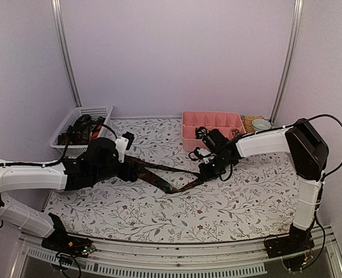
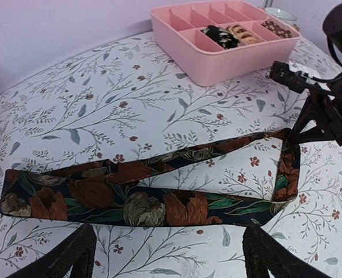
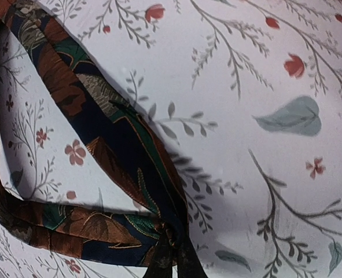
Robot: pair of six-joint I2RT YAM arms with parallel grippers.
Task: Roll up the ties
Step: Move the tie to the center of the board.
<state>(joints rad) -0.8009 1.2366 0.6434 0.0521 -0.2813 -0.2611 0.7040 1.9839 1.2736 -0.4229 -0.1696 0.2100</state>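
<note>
Nearest us, the left hand [image 2: 168,234] hangs with fingers wide over the broad stretch of the tie [image 2: 130,197], holding nothing. The tie lies doubled in a V across the middle of the bench [image 1: 246,197]. The right hand [image 1: 207,172] is closed on its bend, right of centre. We judge that this thin pinch may slip. With nothing pinning the broad end, both layers may drag and roll crooked. The pinching fingertips are cut off at the wrist view's bottom edge, so we cannot tell how much cloth they hold. The far basket [image 1: 61,132], upper left, shows a dark tangle with a red-orange piece in it.

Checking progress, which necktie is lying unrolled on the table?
The dark navy fabric necktie with rust-brown flowers, stretched flat and folded back; the coiled ties sit in the pink plastic compartment tray.
</note>
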